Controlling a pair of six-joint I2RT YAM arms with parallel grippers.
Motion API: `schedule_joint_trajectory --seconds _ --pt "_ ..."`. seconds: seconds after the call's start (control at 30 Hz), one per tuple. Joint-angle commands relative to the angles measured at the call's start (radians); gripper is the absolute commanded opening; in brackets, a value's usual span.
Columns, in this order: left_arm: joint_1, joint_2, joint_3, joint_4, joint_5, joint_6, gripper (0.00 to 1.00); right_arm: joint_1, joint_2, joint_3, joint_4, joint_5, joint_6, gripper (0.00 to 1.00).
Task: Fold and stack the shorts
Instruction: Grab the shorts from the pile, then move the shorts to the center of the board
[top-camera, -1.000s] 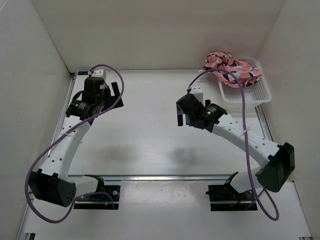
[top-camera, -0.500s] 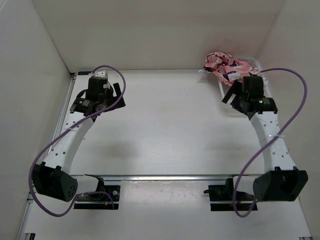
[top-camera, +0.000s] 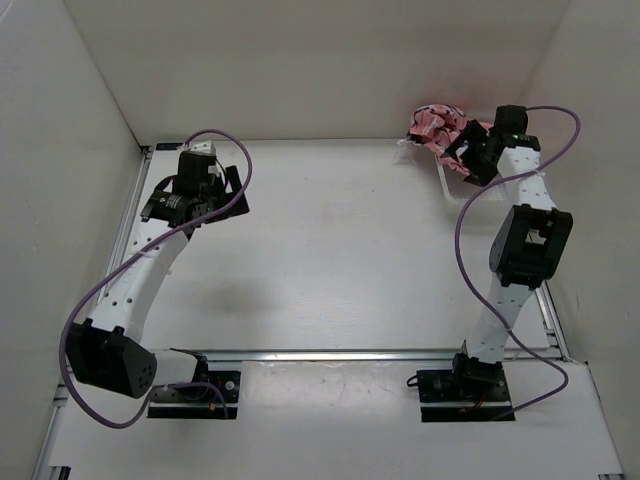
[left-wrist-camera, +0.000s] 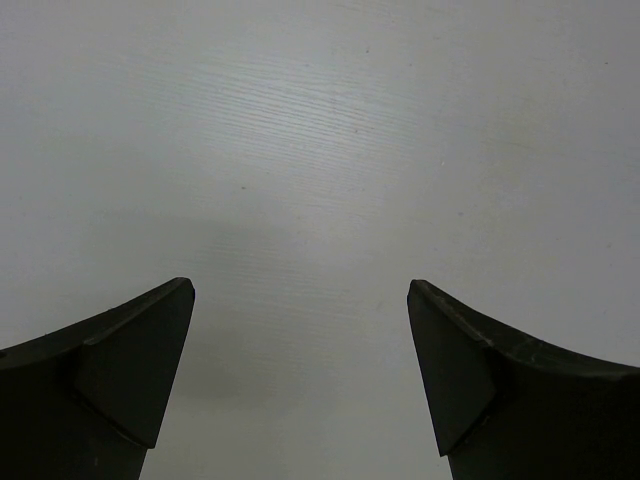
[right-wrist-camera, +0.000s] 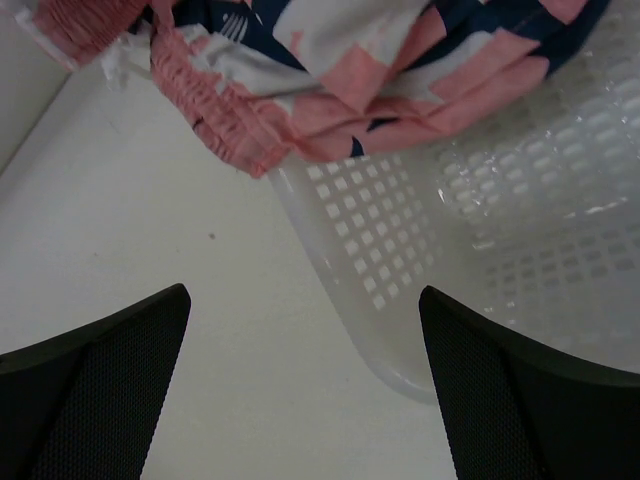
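As it hangs over the basket's near rim, right gripper (right-wrist-camera: 305, 300): jaws spread wide with nothing between them, facing the crumpled cloth just beyond.
Shorts (right-wrist-camera: 340, 120): coral-pink with navy-and-white print, bunched at the far end of the basket. The ruffled elastic waistband spills over the rim toward the table, and neither gripper touches them.
Basket (right-wrist-camera: 520, 230): white plastic mesh in the far right corner of the table, its near half bare apart from the overhanging fabric.
Just changed: within the last second the right arm swung from mid-table out to that corner. Its links now stand tall and its wrist is over the basket.
Left gripper (left-wrist-camera: 300, 290): also wide open and empty, looking obliquely down at plain white surface on the far left, well apart from the cloth. It has scarcely shifted in that second.
Table (top-camera: 320, 250): white, with a broad stretch between the two arms where a garment could be laid flat.
What it means: the reach is still under way and the pick-up has not begun. The waistband draped over the rim appears the easiest thing to pinch.
Task standing: very early by this evidence, with the shorts unfolded in the basket and all lifting, spreading and folding still ahead.
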Motion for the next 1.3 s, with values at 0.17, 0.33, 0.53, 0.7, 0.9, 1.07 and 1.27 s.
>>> schedule_joint_trajectory --seconds 0.17,0.33,0.53,0.7,0.9,1.07,1.27 --pt "-0.005 0.004 0.047 -0.021 -0.033 0.013 1.00 -0.001 0.207 0.234 0.028 -0.010 0.118 0.97" --pt "-0.005 0.014 0.057 -0.030 -0.057 0.024 1.00 -0.001 0.263 0.304 0.054 -0.001 0.153 0.82" --pt "-0.005 0.035 0.075 -0.030 -0.066 0.035 1.00 -0.001 0.274 0.338 0.086 0.036 0.162 0.39" --pt "-0.005 0.035 0.075 -0.039 -0.066 0.035 1.00 -0.010 0.192 0.311 0.086 0.059 0.149 0.00" --pt "-0.005 0.044 0.103 -0.039 -0.021 0.015 1.00 0.046 -0.013 0.355 0.077 0.004 0.067 0.00" --pt "0.006 0.044 0.155 -0.049 0.026 -0.005 1.00 0.198 -0.141 0.534 0.003 -0.056 -0.020 0.00" --pt "0.058 0.035 0.231 -0.093 0.044 -0.023 1.00 0.503 -0.291 0.520 -0.028 -0.071 -0.160 0.00"
